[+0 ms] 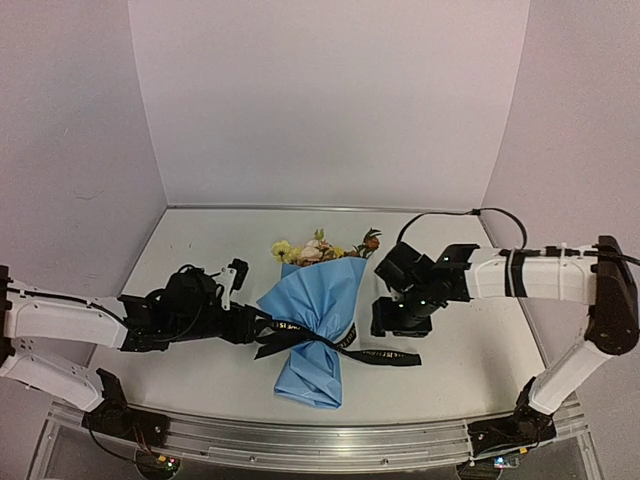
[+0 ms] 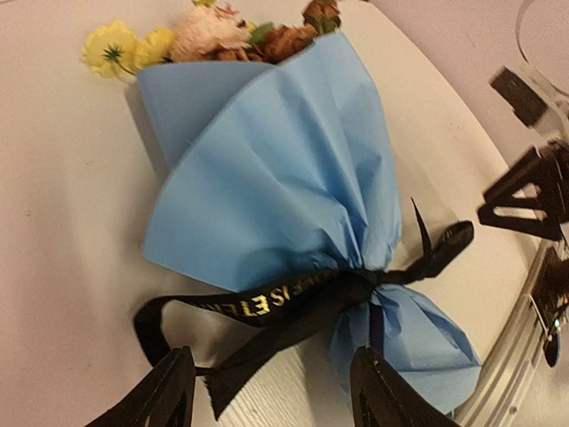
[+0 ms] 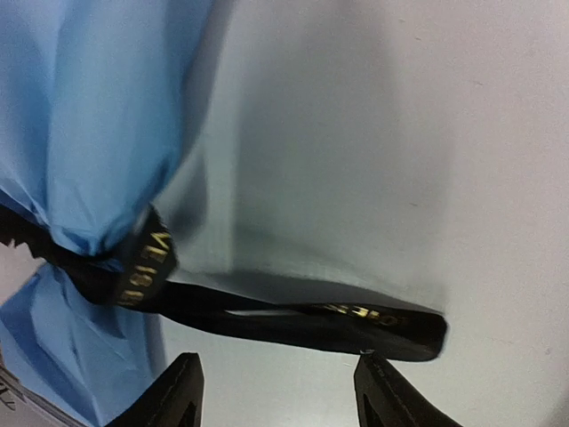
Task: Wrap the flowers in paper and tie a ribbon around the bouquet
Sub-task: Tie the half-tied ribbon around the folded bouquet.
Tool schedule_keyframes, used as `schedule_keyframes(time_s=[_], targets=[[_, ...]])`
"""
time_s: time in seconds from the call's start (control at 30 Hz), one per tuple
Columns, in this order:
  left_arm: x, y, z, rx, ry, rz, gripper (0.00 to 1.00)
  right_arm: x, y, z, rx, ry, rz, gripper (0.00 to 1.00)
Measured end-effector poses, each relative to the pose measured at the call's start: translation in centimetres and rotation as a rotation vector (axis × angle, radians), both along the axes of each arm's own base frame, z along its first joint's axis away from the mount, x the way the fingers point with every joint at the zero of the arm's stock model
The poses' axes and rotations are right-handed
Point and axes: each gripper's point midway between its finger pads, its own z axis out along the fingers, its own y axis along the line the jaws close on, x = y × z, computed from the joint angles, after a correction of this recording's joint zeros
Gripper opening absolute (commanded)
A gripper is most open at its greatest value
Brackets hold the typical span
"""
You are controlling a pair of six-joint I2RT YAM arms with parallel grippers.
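Around the bouquet (image 1: pixel 315 300), black ribbon (image 2: pixel 258 305).

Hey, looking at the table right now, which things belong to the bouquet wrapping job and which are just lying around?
Part of the job:
flowers
blue paper
black ribbon, tied round the paper

Just lying about:
nothing

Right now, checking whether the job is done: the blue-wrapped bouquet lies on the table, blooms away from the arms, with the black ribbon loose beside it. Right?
Not quite: the black ribbon is tied around the narrow waist of the bouquet, as the left wrist view shows. The rest holds: it lies on the table, blooms at the far end.
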Motion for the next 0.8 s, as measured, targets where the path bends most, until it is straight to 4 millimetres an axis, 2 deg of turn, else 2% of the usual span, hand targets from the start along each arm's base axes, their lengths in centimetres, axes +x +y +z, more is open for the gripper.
schedule_keyframes(time_s=[0.1, 0.17, 0.3, 0.43, 0.67, 0.8], targets=[[-1.6, -1.4, -1.4, 0.029, 0.04, -0.07, 0.62, 0.9, 3.3, -0.5, 0.047, 0.01, -0.002, 0.61], [-2.5, -2.5, -2.4, 0.058, 0.065, -0.112, 0.62, 1.0, 4.5, -1.0, 0.064, 0.022, -0.007, 0.62], [-3.7, -4.7, -3.5, 0.087, 0.1, -0.182, 0.62, 0.6, 5.5, -1.7, 0.072, 0.047, -0.023, 0.62], [-3.7, -6.2, -4.5, 0.103, 0.125, -0.205, 0.6, 0.5, 6.1, -2.3, 0.081, 0.07, -0.047, 0.62], [-3.4, -7.4, -6.3, 0.129, 0.166, -0.212, 0.39, 0.8, 7.0, -3.4, 0.092, 0.098, -0.076, 0.62], [-3.7, -7.7, -6.6, 0.115, 0.188, -0.223, 0.25, 1.0, 7.6, -3.6, 0.102, 0.105, -0.08, 0.58]])
